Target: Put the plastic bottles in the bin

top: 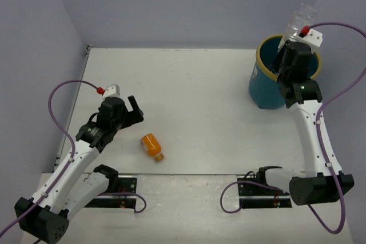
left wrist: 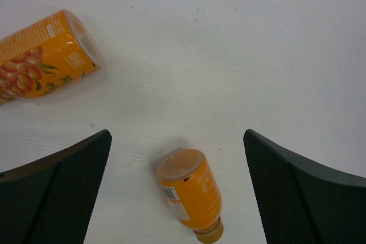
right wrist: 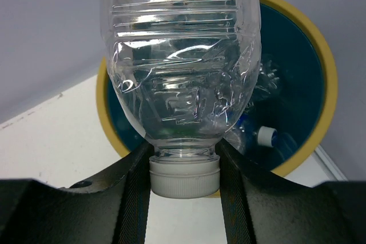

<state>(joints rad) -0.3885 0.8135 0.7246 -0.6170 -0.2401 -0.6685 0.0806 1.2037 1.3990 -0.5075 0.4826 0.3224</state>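
Observation:
My right gripper (top: 293,43) is shut on the white-capped neck of a clear plastic bottle (top: 300,20) and holds it bottom-up above the teal bin (top: 264,91) with the yellow rim. In the right wrist view the gripper (right wrist: 184,170) clamps the cap, the clear bottle (right wrist: 183,55) fills the view, and the bin (right wrist: 323,72) lies behind with several bottles inside. My left gripper (top: 136,112) is open above the table. An orange bottle (top: 152,146) lies near it. The left wrist view shows the open gripper (left wrist: 177,141) over a small orange bottle (left wrist: 190,192), and an orange drink can at the upper left.
The white table (top: 200,95) ends at grey walls at the back and sides. The arm bases and purple cables (top: 63,92) sit at the near edge.

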